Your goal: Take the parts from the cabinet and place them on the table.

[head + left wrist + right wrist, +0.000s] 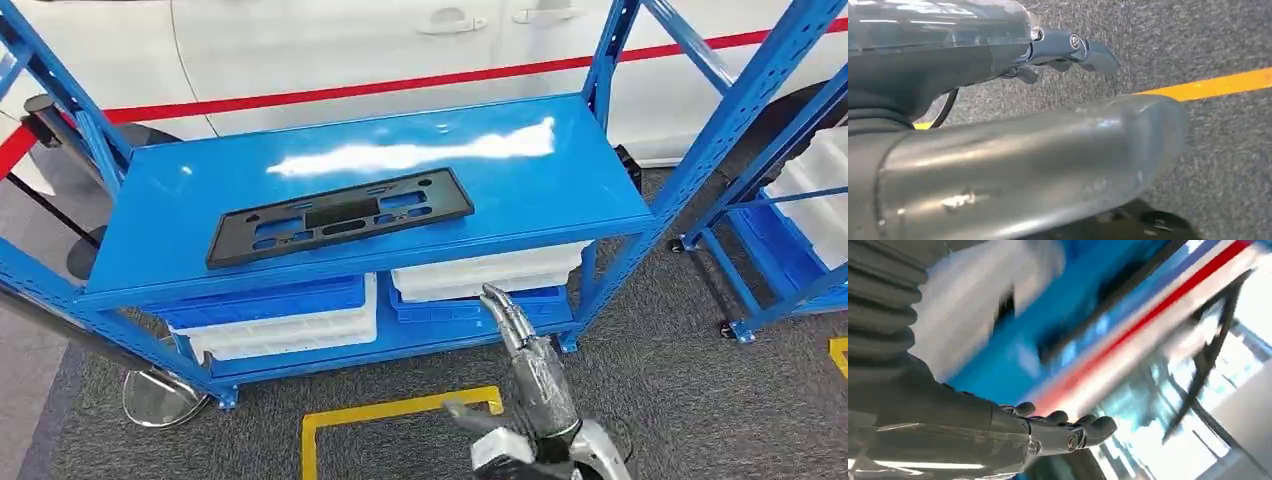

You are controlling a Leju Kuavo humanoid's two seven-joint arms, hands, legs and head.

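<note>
A flat black plastic part (340,215) with several cut-outs lies on the top shelf of the blue cabinet rack (560,170), towards its front left. My right hand (525,355) is raised in front of the rack, below the shelf's front edge and right of the part. Its fingers are stretched out and hold nothing. In the right wrist view the right hand (1058,432) is empty, and the blue shelf beyond it is blurred. My left hand (1068,47) hangs over the grey carpet with nothing in it.
White and blue bins (290,315) fill the rack's lower shelf. A second blue rack with white bins (815,195) stands at the right. Yellow floor tape (380,415) marks the carpet in front. A stanchion base (155,395) sits at the rack's left foot, and a white car stands behind.
</note>
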